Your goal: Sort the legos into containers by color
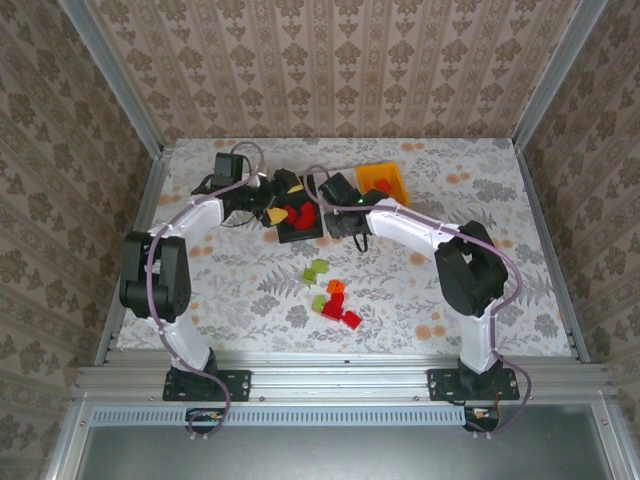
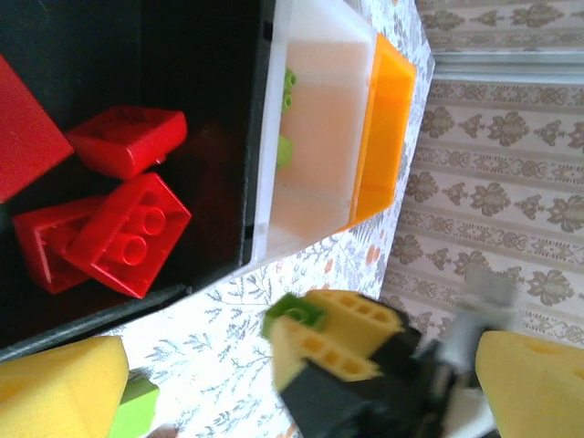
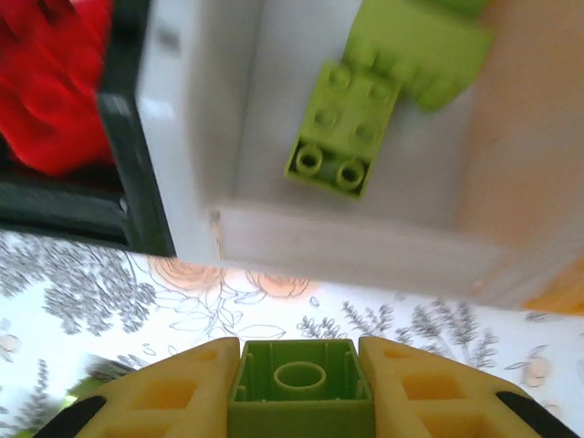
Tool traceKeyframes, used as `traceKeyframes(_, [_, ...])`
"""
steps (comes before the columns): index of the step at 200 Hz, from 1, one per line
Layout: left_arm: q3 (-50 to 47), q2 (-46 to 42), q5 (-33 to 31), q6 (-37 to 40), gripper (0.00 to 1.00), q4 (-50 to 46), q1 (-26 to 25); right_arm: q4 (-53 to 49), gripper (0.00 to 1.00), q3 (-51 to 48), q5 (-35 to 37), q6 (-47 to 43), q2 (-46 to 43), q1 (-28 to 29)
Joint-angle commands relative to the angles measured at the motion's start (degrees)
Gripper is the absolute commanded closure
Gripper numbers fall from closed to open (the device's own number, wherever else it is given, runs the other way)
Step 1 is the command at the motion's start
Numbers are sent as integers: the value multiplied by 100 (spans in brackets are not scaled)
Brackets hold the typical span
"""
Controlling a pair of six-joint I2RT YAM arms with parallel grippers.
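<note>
My right gripper [image 3: 299, 391] is shut on a lime green lego [image 3: 299, 401], hollow underside toward the camera. It hangs over the tablecloth just short of the white container's [image 3: 365, 242] near wall. Two green legos [image 3: 345, 128] lie inside that bin. The black container [image 2: 210, 109] to its left holds several red legos [image 2: 132, 233]. The orange container [image 2: 383, 137] adjoins the white one on the other side. My left gripper [image 1: 285, 199] hovers open by the black bin, yellow fingers [image 2: 59, 388] wide apart and nothing between them. The right gripper with its green brick [image 2: 297, 315] shows in the left wrist view.
Loose legos lie on the floral cloth in front of the bins: three green ones [image 1: 318, 268], an orange one [image 1: 336, 287] and some red ones [image 1: 343, 313]. Metal rails and patterned walls [image 1: 80, 150] enclose the table.
</note>
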Motion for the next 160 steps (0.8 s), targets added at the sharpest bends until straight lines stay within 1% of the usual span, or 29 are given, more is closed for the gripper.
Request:
traceKeyframes(1, [18,-304,68,-22,0,71,185,-180,67,595,358,-225,183,-262])
traceKeyframes(21, [109,-275,-40,153,0,-149,333,-453,67,1398,329,-267,842,-398])
traceKeyframes(37, [58,-253,-29,84,0,-79,449,-674,67,2018,424,-287,1296,-460])
traceKeyframes(59, [45,-258,-20,68,0,-34,510,-870,66,2527,434,-316,1556,-507])
traceKeyframes(68, [49,-254,-25,67,0,-44,520,-953,61,2668,430,-337,1559,-507])
traceKeyframes(82, [50,-236,5,43,0,-15,526,-1077,46,2803,436,-374,1451,-483])
traceKeyframes(94, [37,-235,3,34,0,11,526,-999,38,2640,510,-428,1187,-418])
traceKeyframes(101, [26,-225,4,21,0,10,521,-957,36,2512,533,-441,1008,-381])
traceKeyframes(127, [10,-233,19,-19,0,40,485,-709,36,1592,642,-449,121,-137])
traceKeyframes(143, [2,-266,19,-22,0,44,409,-548,39,644,534,-336,-503,116])
traceKeyframes(160, [10,-279,32,-27,0,35,301,-648,39,-281,313,-140,-994,479])
